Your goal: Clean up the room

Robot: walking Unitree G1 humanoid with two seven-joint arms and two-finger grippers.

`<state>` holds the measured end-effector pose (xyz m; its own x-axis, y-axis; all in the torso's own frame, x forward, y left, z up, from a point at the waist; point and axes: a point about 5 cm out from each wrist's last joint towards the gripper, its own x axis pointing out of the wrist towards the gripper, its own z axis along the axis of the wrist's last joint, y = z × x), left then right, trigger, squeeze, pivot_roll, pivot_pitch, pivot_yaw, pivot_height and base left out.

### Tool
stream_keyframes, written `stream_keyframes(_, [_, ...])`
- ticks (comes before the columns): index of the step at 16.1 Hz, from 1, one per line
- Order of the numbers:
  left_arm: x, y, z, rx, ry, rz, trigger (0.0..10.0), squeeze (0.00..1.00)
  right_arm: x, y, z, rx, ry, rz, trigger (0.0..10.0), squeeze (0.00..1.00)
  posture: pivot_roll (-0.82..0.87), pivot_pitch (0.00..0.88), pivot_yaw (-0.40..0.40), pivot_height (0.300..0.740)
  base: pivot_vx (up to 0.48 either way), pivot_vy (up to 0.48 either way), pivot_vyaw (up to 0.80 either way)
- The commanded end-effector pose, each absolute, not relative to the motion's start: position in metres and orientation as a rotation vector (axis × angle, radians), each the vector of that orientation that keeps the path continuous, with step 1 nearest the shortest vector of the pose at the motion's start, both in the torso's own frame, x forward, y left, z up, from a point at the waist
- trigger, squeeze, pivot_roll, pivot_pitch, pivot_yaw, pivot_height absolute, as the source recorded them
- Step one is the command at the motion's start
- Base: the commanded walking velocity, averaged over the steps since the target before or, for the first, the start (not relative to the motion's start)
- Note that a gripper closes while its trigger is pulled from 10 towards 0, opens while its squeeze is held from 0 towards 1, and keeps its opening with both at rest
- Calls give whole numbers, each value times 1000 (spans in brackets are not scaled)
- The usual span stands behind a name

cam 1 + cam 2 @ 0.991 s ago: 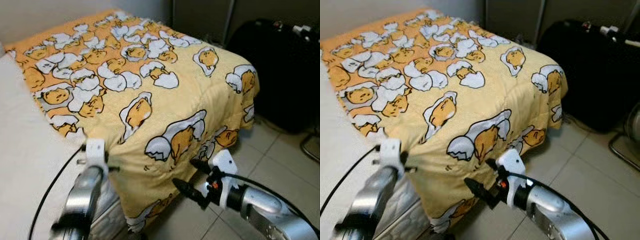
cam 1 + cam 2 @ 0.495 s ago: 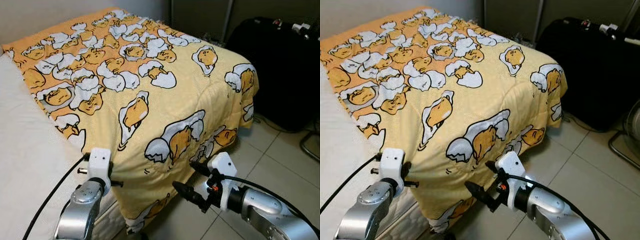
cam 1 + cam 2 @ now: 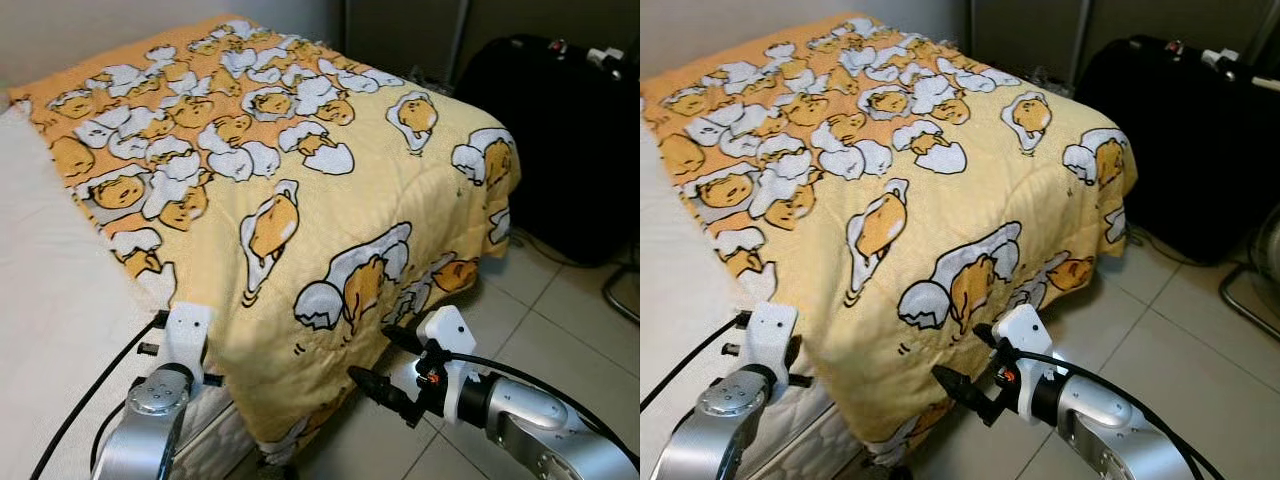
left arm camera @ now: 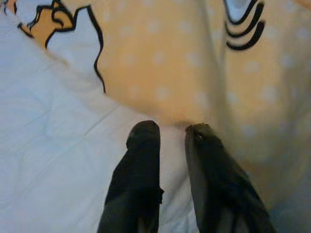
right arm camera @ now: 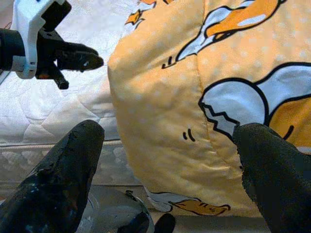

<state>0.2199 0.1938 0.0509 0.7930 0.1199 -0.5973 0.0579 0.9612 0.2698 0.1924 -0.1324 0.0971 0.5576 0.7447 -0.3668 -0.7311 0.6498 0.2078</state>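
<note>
By the blanket point(image 3: 300, 180) corner, right gripper point(image 3: 385, 362) (jaws apart).

A bed point(image 3: 50, 300) with a white quilted mattress fills the left and middle of the scene, reaching to a pale wall point(image 3: 90, 30) at the far left. Pale floor tiles point(image 3: 570, 330) with dark grout lie at the right. A large black bag point(image 3: 560, 140) stands at the far right, against a darker wall point(image 3: 400, 30).

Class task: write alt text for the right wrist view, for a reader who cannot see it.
A yellow cartoon-print blanket hangs over the white mattress edge, framed between the right gripper's two wide-open black fingers. The left gripper reaches toward the blanket's corner, above the mattress.
</note>
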Motion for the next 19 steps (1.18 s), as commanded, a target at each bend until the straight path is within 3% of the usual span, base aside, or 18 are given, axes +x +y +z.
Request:
stream_keyframes(1, [218, 196, 54, 300, 656, 34, 10000, 1000, 193, -131, 97, 26, 445, 885, 10000, 0, -99, 37, 115, 740, 0, 0, 0])
stream_keyframes(6, [230, 202, 50, 316, 622, 90, 10000, 1000, 195, -130, 97, 23, 438, 890, 10000, 0, -108, 16, 106, 740, 0, 0, 0])
stream_keyframes(9, [276, 187, 73, 225, 379, 61, 10000, 1000, 198, -132, 99, 13, 436, 896, 10000, 0, -120, 7, 92, 740, 0, 0, 0])
stream_keyframes(11, [291, 175, 70, 237, 366, 3, 10000, 1000, 199, -132, 100, 7, 433, 899, 10000, 0, -129, 10, 87, 740, 0, 0, 0])
stream_keyframes(14, [300, 170, 22, 350, 531, -31, 10000, 1000, 198, -133, 103, -2, 436, 915, 10000, 0, -151, 38, 69, 740, 0, 0, 0])
stream_keyframes(19, [255, 187, -37, 381, 838, -8, 10000, 1000, 190, -138, 104, 0, 460, 920, 10000, 0, -161, 62, 67, 740, 0, 0, 0])
